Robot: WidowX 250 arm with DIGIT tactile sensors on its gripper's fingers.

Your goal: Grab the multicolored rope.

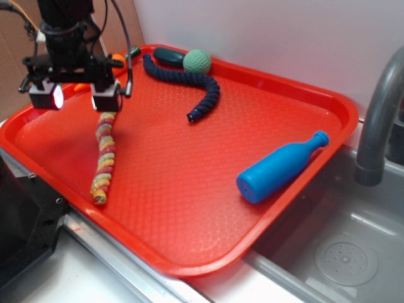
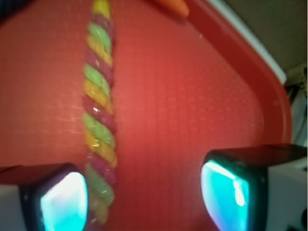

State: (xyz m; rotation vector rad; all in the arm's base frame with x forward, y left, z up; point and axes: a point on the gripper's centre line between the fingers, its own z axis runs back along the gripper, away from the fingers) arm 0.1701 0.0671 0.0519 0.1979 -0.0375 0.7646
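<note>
The multicolored rope (image 1: 103,158) lies stretched on the red tray (image 1: 189,189) near its left side, twisted in yellow, pink, orange and green bands. My gripper (image 1: 74,98) hovers open over the rope's far end, its fingers wide apart. In the wrist view the multicolored rope (image 2: 98,110) runs up the frame just inside the left finger pad (image 2: 62,202). The right pad (image 2: 226,192) stands well off to the side over bare tray. Nothing is held between the fingers of the gripper (image 2: 144,199).
A dark navy rope (image 1: 189,85) curves across the tray's back. A green ball (image 1: 197,61) and a dark object (image 1: 168,56) sit at the back rim. A blue bottle (image 1: 281,167) lies at the right. A sink (image 1: 347,252) and faucet (image 1: 379,113) are beyond the tray.
</note>
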